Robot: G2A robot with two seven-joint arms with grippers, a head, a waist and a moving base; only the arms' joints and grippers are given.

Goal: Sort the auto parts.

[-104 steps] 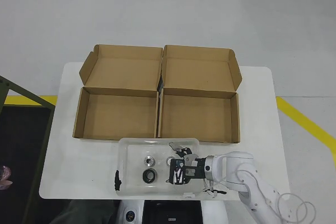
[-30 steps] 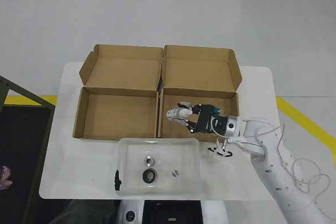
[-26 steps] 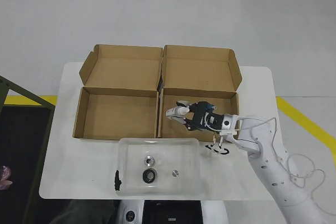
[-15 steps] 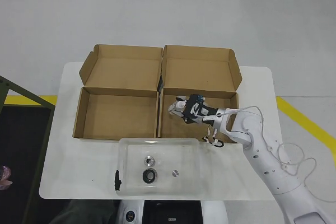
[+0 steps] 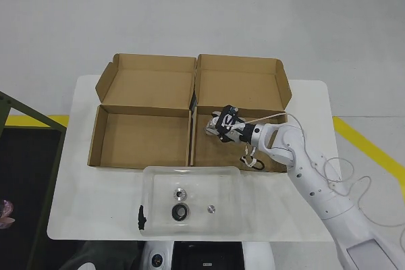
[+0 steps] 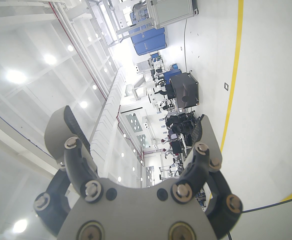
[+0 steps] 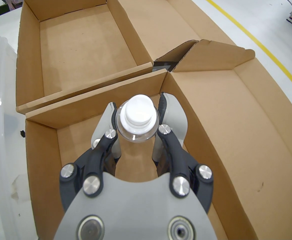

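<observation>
Now the right hand (image 7: pixel 138 107), clamped on a white-capped clear part (image 7: pixel 137 122), perhaps a bulb, has carried it from the clear bin (image 5: pixel 148 177) into the right box (image 7: pixel 236 131), above its floor; releasing it looks next.

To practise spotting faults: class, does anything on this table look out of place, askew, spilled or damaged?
One thing: a small black piece sits at the clear bin's left wall, apart from the other parts; inside or outside, I cannot tell.
</observation>
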